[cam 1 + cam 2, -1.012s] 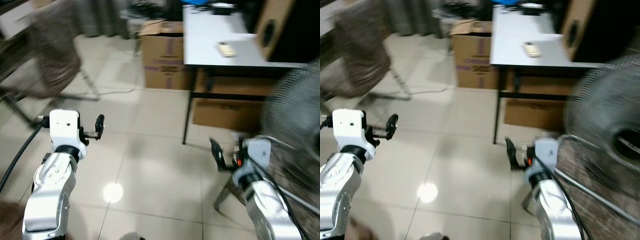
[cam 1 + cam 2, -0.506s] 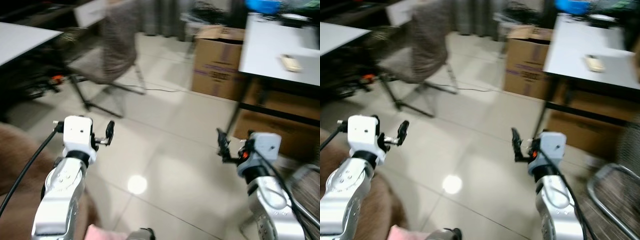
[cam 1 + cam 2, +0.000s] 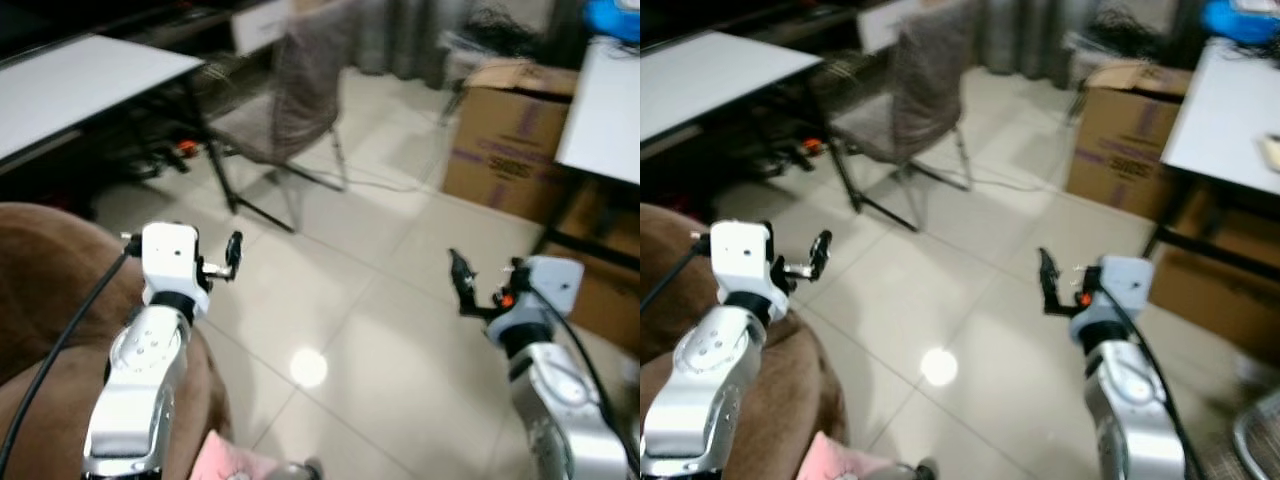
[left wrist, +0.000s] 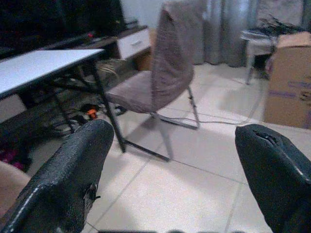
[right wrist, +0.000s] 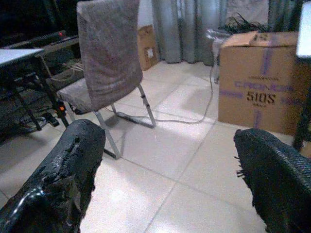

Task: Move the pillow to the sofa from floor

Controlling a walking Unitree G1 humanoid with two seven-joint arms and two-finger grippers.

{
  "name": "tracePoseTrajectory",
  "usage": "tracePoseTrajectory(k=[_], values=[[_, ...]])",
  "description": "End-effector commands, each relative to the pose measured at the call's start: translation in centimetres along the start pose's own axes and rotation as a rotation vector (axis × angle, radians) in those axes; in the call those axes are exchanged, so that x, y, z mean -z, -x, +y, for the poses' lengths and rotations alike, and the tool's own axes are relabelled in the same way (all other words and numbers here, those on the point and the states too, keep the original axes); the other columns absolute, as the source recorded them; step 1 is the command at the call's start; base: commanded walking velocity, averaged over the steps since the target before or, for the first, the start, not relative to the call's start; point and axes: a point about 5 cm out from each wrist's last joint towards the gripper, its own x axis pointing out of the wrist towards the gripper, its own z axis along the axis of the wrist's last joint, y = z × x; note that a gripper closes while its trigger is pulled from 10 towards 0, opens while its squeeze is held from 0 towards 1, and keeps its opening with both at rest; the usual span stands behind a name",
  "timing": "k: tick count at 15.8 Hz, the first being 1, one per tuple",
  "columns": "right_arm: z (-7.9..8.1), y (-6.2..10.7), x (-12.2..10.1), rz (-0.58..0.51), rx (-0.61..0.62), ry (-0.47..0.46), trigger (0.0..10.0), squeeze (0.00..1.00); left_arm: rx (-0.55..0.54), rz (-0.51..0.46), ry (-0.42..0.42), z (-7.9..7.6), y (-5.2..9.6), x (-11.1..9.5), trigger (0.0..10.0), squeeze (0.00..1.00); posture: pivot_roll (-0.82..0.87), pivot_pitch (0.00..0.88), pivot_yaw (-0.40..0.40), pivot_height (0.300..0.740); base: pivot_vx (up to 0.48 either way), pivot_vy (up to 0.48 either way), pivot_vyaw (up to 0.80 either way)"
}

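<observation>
Both pincers [image 4: 170, 174] [image 5: 165, 179] spread empty, open cardboard box [image 5: 257, 80] beyond.

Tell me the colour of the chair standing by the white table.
The chair is greyish-brown mottled fabric on thin metal legs; the right wrist view shows it best.

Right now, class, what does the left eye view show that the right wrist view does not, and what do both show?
Left eye only: the brown sofa, both arms with the left hand and right hand, and a pink pillow corner. Right wrist only: the "510S" print on the box. Shared: the grey chair, the cardboard box and the tiled floor.
</observation>
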Motion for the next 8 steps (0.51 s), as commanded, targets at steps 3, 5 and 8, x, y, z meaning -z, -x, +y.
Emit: tracePoseTrajectory(k=[3,5,8], values=[[0.6,-0.6,-0.3,-0.002,-0.017,0.012,10.0,1.00,-0.035,-0.004,-0.020,0.6,0.3,-0.1,10.0,1.00,-0.05,0.000,0.016,0.740,0.000,-0.160,0.53],[0.8,-1.4,-0.2,0.008,-0.033,0.086,10.0,1.00,-0.053,0.010,-0.023,0.5,0.4,0.4,10.0,1.00,-0.05,0.000,0.001,0.740,0.000,-0.480,0.52],[1.0,-1.8,-0.3,0.011,-0.024,0.094,10.0,1.00,-0.072,0.008,-0.021,0.8,0.8,0.5,10.0,1.00,-0.04,0.000,-0.026,0.740,0.000,-0.480,0.52]])
